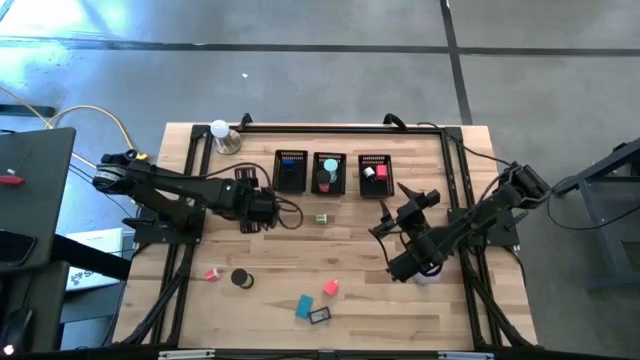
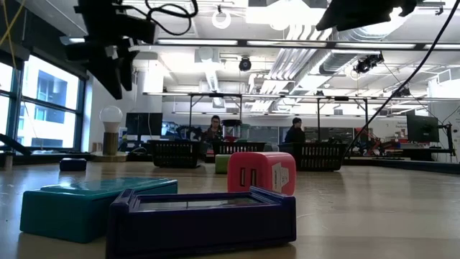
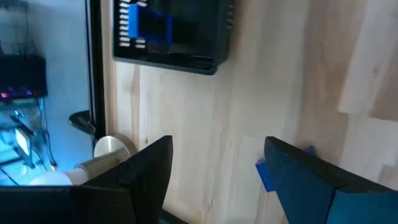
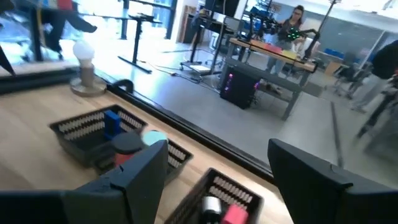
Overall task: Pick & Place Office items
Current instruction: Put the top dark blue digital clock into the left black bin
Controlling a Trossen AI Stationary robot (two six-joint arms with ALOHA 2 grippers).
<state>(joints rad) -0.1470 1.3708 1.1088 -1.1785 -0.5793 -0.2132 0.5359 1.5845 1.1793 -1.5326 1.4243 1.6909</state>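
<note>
Loose office items lie on the near half of the wooden table: a green block [image 1: 321, 217], a small pink piece [image 1: 212, 274], a black roll [image 1: 241, 279], a pink block [image 1: 331, 288] [image 2: 262, 173], a teal block [image 1: 304, 306] [image 2: 93, 205] and a dark blue framed piece [image 1: 320, 316] [image 2: 201, 219]. My left gripper [image 1: 258, 207] [image 3: 217, 146] hangs open above the table, left of the green block, slanting down toward the left bin [image 3: 171, 34]. My right gripper [image 1: 405, 200] [image 4: 217, 146] is open and raised, pointing almost level over the bins at the far edge. Neither has anything between its fingers.
Three black mesh bins [image 1: 290, 170] [image 1: 329, 172] [image 1: 374, 172] stand in a row at the far edge with blue, teal, black, red and white pieces inside. A white ball on a metal base [image 1: 222, 135] [image 4: 84, 59] stands at the far left. Black rails [image 1: 190, 200] frame the table.
</note>
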